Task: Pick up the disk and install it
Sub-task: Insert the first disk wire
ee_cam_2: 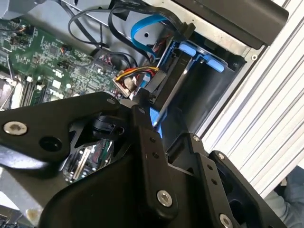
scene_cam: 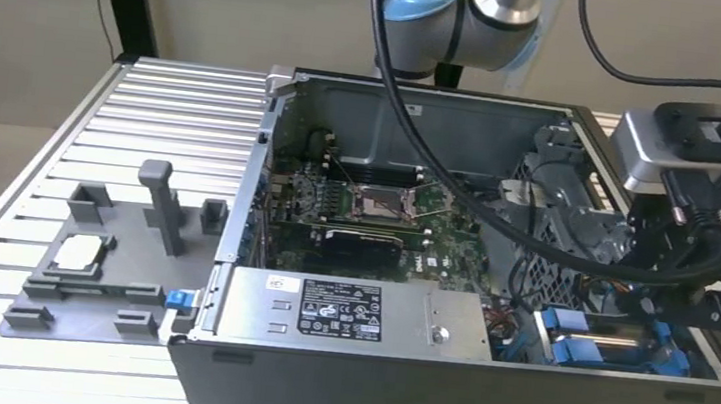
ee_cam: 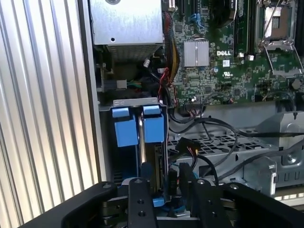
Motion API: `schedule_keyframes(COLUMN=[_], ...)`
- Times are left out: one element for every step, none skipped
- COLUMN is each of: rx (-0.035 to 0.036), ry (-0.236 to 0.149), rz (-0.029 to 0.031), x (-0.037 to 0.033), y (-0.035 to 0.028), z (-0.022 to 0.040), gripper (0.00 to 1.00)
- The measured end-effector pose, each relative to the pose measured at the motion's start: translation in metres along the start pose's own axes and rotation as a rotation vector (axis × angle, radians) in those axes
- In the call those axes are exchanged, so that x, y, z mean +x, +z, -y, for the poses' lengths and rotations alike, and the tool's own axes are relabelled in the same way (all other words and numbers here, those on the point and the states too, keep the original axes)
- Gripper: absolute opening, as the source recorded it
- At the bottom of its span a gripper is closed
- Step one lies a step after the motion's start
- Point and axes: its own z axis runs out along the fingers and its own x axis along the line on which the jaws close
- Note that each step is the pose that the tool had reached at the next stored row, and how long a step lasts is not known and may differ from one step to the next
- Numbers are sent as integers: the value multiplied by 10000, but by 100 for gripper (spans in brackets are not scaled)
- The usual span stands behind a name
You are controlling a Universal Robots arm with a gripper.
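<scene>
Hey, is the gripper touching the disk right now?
Cannot tell. In the first wrist view the gripper sits at the near end of the disk, hiding any contact or gap.

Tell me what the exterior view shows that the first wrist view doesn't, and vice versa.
Exterior view, not the first wrist view: the arm's blue-capped joint, the whole computer case, and a grey holder tray with a small square chip at the exterior view's left.
First wrist view, not the exterior view: a close look at the gripper, right at the end of the disk in its bay.
Both: the green motherboard, the processor socket, the power-supply box, the disk's blue carrier and the slatted table.
</scene>
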Motion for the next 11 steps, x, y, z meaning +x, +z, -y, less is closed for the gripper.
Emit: schedule_keyframes(rx=[2,8,22,41,61,85,111,143,180,219,259], ry=[30,52,68,86,102,121,136,148,157,165,172], rz=[120,231,319,380,407,427,441,460,480,504,533], x=[0,0,1,2,2,3,4,5,6,6,7], y=[5,7,12,17,23,30,34,39,44,48,53], z=[0,0,-1,-1,-1,1,1,1,1,2,2], gripper=[100,100,100,100,100,100,100,100,100,100,100])
